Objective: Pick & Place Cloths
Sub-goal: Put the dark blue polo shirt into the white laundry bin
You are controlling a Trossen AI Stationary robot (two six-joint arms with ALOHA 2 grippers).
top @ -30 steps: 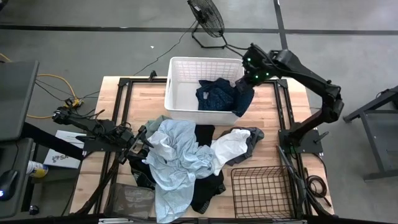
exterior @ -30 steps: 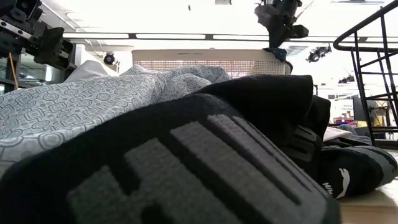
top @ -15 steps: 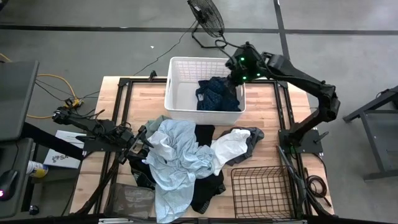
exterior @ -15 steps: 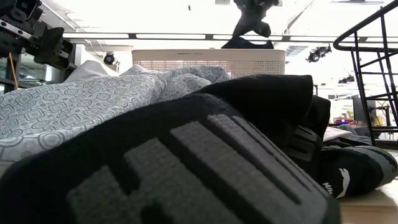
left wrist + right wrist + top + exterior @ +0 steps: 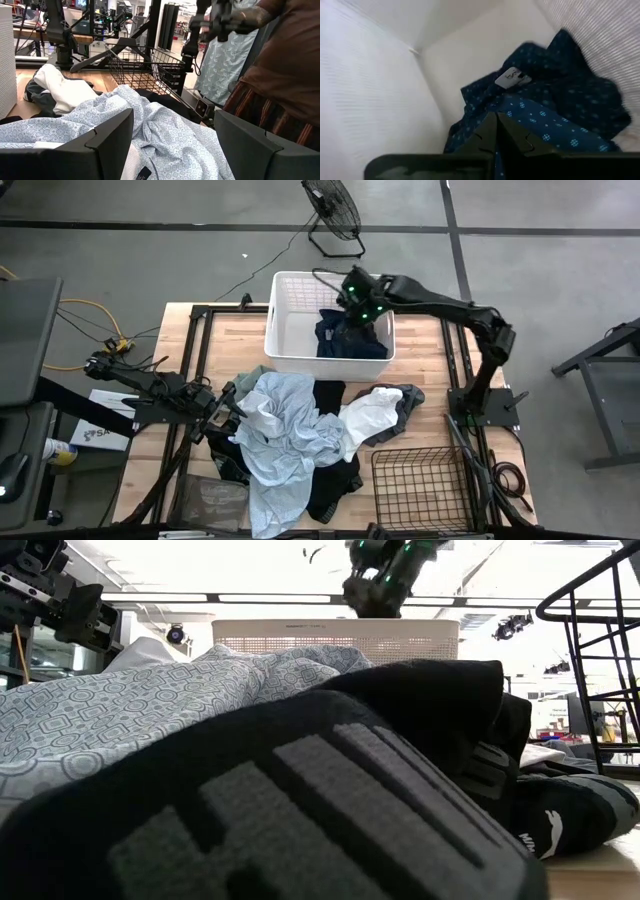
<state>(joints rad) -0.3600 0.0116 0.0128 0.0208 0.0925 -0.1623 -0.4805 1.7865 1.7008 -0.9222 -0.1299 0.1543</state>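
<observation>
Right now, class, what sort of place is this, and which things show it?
Probably a robotics lab: a wooden worktable on bare concrete, more dark robot arms on benches behind, and a black floor fan.

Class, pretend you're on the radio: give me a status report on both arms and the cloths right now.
Right gripper over the white basket, jaws shut on the navy dotted cloth. Left gripper open, beside the light blue cloth. Nothing in the way.

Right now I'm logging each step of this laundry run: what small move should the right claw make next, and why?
Probably open the right claw. It hangs over the white basket, and the wrist view shows its fingers closed on the navy dotted cloth, which already lies inside. Letting go would leave the cloth there. The left claw waits by the pile.
</observation>
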